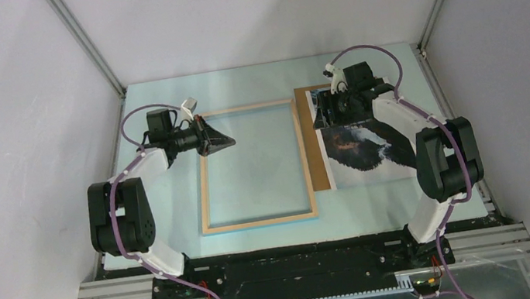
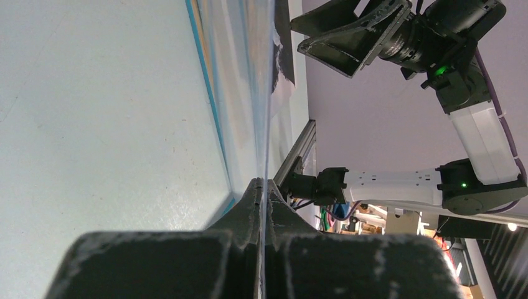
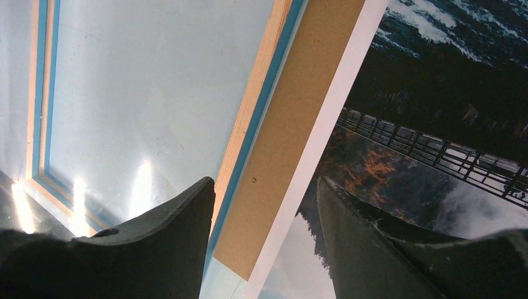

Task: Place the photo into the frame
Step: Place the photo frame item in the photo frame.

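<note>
The frame (image 1: 260, 220) lies flat in the middle of the table, pale wood face up, with its blue edge showing in the right wrist view (image 3: 256, 118). The photo (image 1: 364, 153) lies face up to its right, on a brown backing board (image 1: 317, 166). My left gripper (image 1: 223, 141) reaches over the frame's far left corner. In the left wrist view it (image 2: 264, 187) is shut on the edge of a thin clear sheet (image 2: 269, 93), seen edge-on. My right gripper (image 1: 334, 106) is open and empty, hovering over the photo's far left corner (image 3: 436, 93) and the board (image 3: 299, 124).
Grey enclosure walls and aluminium posts (image 1: 87, 45) close in the pale mat on the left, right and back. The arm bases and a black rail (image 1: 293, 263) line the near edge. The right gripper also shows in the left wrist view (image 2: 355, 37).
</note>
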